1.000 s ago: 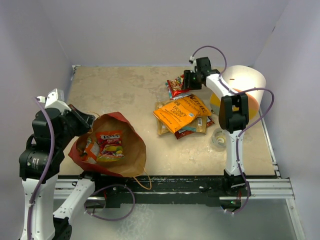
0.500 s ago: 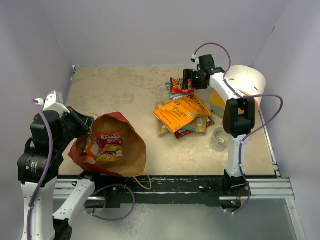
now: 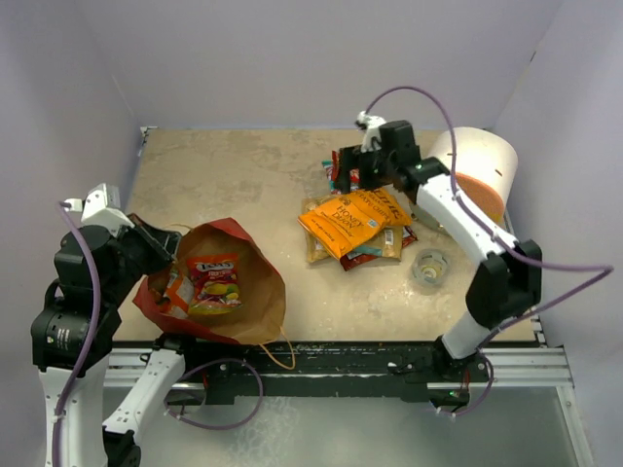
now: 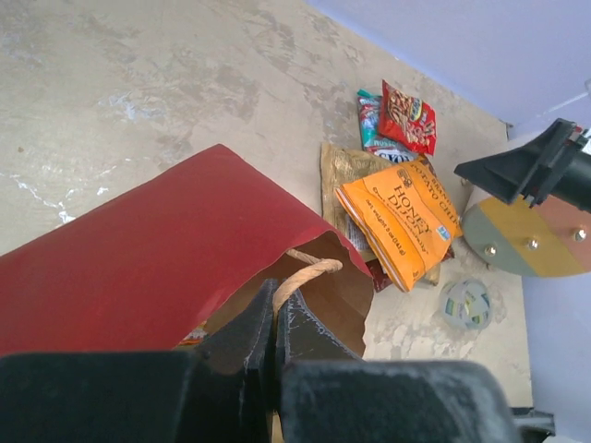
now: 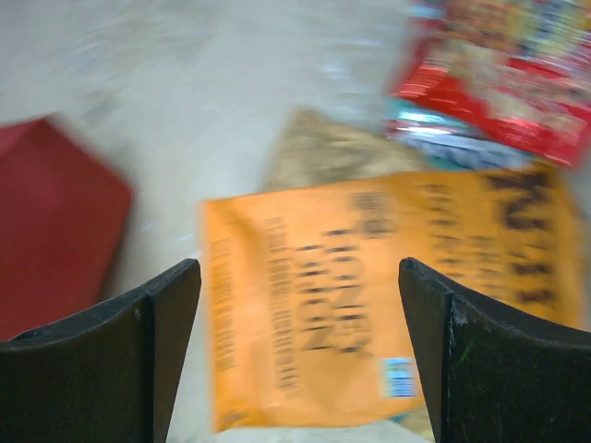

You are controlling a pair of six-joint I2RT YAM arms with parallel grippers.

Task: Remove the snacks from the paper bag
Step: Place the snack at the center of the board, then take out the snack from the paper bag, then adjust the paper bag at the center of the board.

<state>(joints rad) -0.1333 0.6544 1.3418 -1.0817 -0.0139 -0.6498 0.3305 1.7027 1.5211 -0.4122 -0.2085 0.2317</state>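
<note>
left fingers (image 4: 235, 340) pinched on paper bag (image 3: 248, 302) string handle (image 4: 309, 269). candy packet (image 3: 215, 280) inside bag mouth: light, crinkly, likely slippery; pinch sealed edge. right fingers (image 5: 157, 318) wide, empty, above snack pile (image 3: 343, 224) on tabletop (image 3: 234, 180). deeper bag contents hidden; right wrist view blurred.

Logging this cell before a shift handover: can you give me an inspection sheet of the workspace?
Surface: beige marbled table.
Job's things: paper bag lying open, a candy pack inside it; orange packet and red packet outside it.
Clutter: tape roll; white cylinder.
Grippers: left gripper shut on the paper bag's string handle; right gripper open and empty above the orange packet.
Cables: purple cables loop off both arms.
Surroundings: lavender walls on three sides.
</note>
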